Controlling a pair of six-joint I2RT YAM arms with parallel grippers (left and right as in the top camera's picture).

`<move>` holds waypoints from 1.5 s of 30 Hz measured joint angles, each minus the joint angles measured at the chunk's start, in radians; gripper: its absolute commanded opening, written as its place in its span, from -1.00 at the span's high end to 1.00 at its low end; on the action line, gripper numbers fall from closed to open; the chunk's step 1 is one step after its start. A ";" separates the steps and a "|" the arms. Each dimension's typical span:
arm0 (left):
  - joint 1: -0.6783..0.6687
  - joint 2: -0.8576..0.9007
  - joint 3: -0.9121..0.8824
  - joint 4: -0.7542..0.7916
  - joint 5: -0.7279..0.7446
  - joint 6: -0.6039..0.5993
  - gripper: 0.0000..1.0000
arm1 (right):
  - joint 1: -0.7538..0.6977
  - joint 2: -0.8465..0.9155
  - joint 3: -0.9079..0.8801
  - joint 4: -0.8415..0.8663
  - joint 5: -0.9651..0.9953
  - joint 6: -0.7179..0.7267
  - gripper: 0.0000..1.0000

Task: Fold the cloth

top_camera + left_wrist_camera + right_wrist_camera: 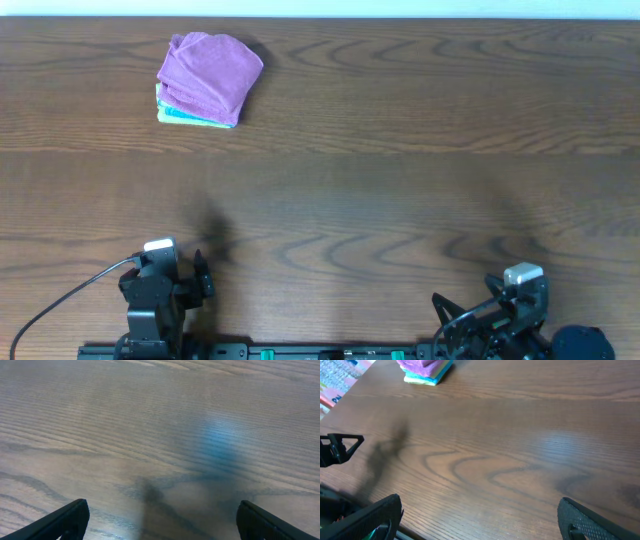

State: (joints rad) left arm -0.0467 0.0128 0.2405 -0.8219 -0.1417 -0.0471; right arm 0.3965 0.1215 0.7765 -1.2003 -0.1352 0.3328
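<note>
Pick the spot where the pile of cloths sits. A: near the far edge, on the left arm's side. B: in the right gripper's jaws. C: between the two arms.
A: the pile of cloths lies by the far edge of the table on the left, and the right gripper is open and empty.

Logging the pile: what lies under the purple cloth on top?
Teal cloth and a yellow-green edge peek out beneath the purple cloth; the rest of those layers is covered.

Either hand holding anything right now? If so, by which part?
Nothing is held. The left hand and right hand are both open above the table; the stack of cloths lies far off, untouched.
</note>
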 measured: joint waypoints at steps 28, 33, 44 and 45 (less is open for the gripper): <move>0.000 0.000 0.000 -0.001 0.000 0.000 -0.90 | -0.110 -0.001 -0.057 0.207 0.131 0.036 -0.98; 0.000 -0.001 0.003 -0.003 0.000 0.000 -0.90 | -0.182 -0.003 -0.334 0.460 0.154 -0.060 -0.99; 0.000 -0.002 0.003 -0.004 0.000 0.000 -0.90 | -0.277 -0.105 -0.589 0.540 0.162 -0.253 -0.99; 0.000 -0.002 0.003 -0.004 0.000 0.000 -0.91 | -0.294 -0.105 -0.589 0.532 0.163 -0.265 -0.98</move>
State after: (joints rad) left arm -0.0471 0.0109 0.2436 -0.8261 -0.1421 -0.0471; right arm 0.1024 0.0166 0.1875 -0.6682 0.0277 0.0681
